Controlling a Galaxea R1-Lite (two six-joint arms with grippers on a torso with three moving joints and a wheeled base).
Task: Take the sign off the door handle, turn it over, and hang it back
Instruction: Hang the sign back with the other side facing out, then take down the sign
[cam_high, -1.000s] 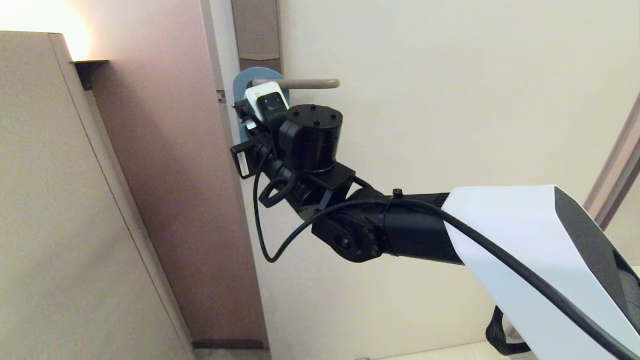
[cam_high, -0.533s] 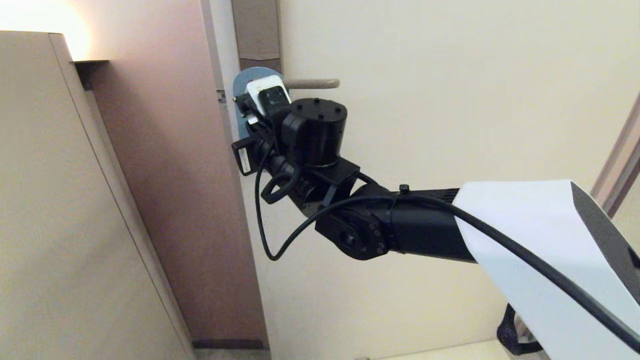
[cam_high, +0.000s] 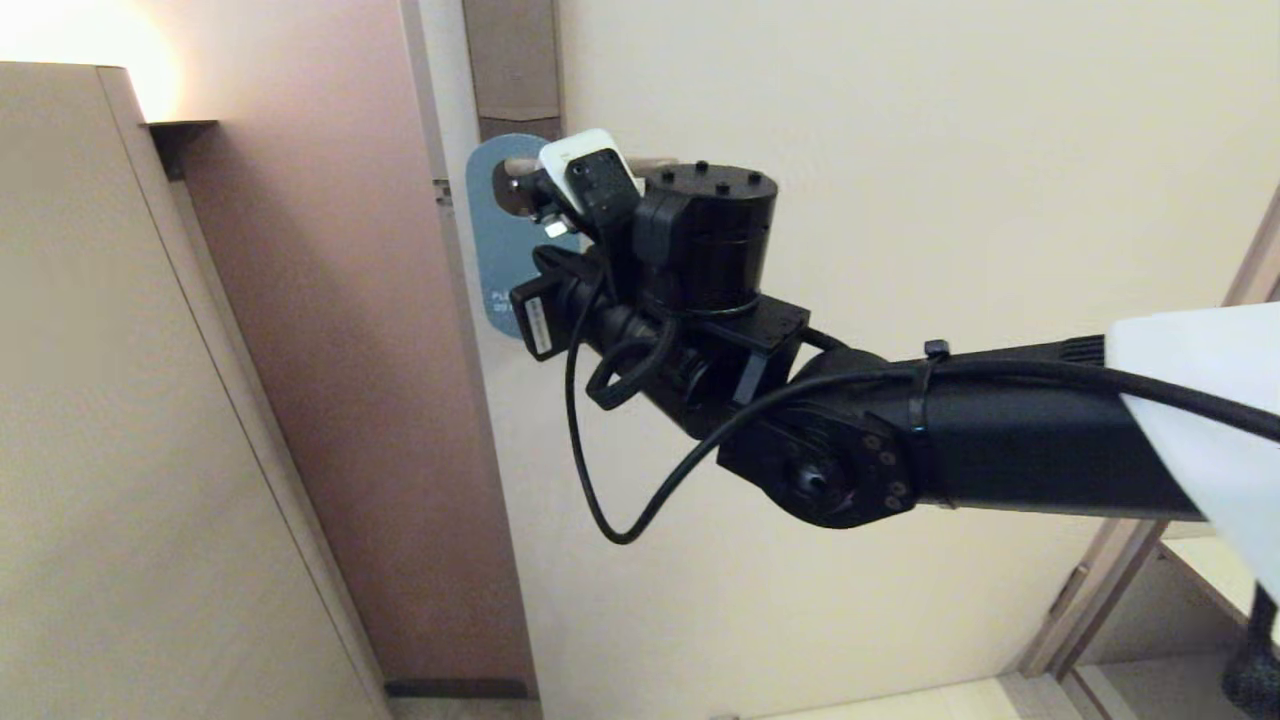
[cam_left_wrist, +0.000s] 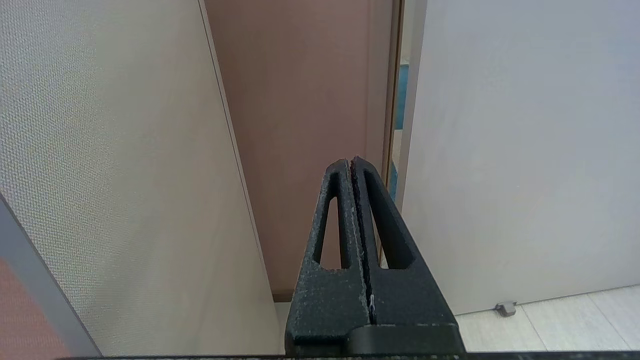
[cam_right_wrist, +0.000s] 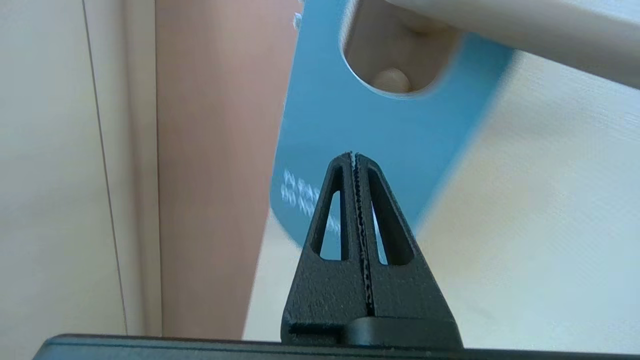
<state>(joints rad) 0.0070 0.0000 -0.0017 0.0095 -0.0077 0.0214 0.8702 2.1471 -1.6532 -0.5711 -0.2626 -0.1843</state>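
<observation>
The sign (cam_high: 497, 255) hangs blue side out on the door handle (cam_right_wrist: 525, 35), its white lettering low on the card. In the right wrist view the handle passes through the sign's (cam_right_wrist: 345, 115) oval hole. My right gripper (cam_right_wrist: 354, 155) is shut and empty, its tips just in front of the card below the hole. In the head view the right wrist hides most of the handle; only its far end (cam_high: 655, 162) shows, under the brown backplate (cam_high: 515, 60). My left gripper (cam_left_wrist: 350, 160) is shut and empty, held low and aimed at the gap by the door's edge.
The cream door (cam_high: 900, 150) fills the right side. A brown wall panel (cam_high: 350, 350) and a beige cabinet (cam_high: 120, 400) stand to the left. A small door stop (cam_left_wrist: 505, 308) sits on the floor by the door.
My right arm has swung to the right and slightly up. More of the blue sign now shows below the handle, hanging free.
</observation>
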